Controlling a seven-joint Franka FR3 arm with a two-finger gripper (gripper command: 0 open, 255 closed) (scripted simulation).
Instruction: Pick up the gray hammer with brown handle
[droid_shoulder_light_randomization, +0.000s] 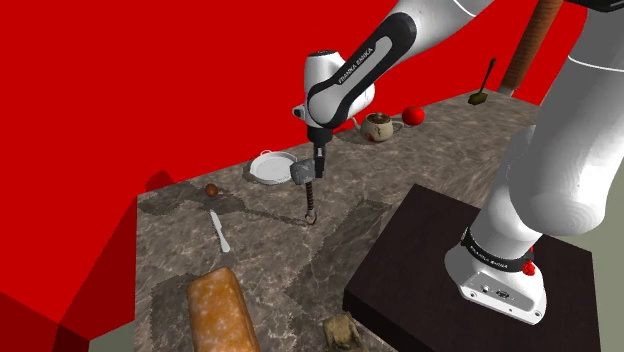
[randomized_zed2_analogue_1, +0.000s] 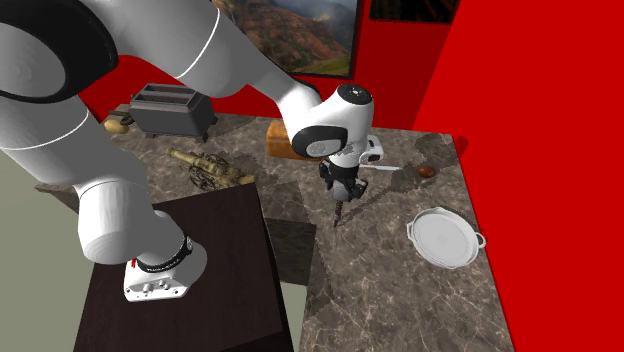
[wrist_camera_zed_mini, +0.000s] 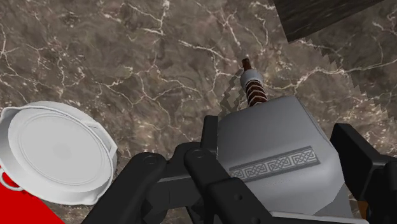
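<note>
My black gripper (droid_shoulder_light_randomization: 318, 160) is shut on the grey, block-shaped head of the hammer (droid_shoulder_light_randomization: 301, 174). The hammer hangs head-up, its ribbed brown handle (droid_shoulder_light_randomization: 312, 203) pointing down at the marble counter (droid_shoulder_light_randomization: 300, 260). In the second exterior view the gripper (randomized_zed2_analogue_1: 341, 180) holds it over the middle of the counter, handle (randomized_zed2_analogue_1: 338, 210) straight down. The wrist view has the grey head (wrist_camera_zed_mini: 273, 153), banded with a knot pattern, clasped between the gripper's (wrist_camera_zed_mini: 280, 143) two fingers, and the handle (wrist_camera_zed_mini: 253, 86) reaching away toward the stone. I cannot tell whether its tip touches the counter.
A white two-handled pan (droid_shoulder_light_randomization: 272, 166) (wrist_camera_zed_mini: 54, 153) lies just beside the hammer. Also on the counter are a knife (droid_shoulder_light_randomization: 219, 230), a bread loaf (droid_shoulder_light_randomization: 220, 312), a small brown nut-like thing (droid_shoulder_light_randomization: 212, 189), a teapot (droid_shoulder_light_randomization: 378, 126) and a red apple (droid_shoulder_light_randomization: 413, 115). The dark stand (droid_shoulder_light_randomization: 400, 290) fills the lower right.
</note>
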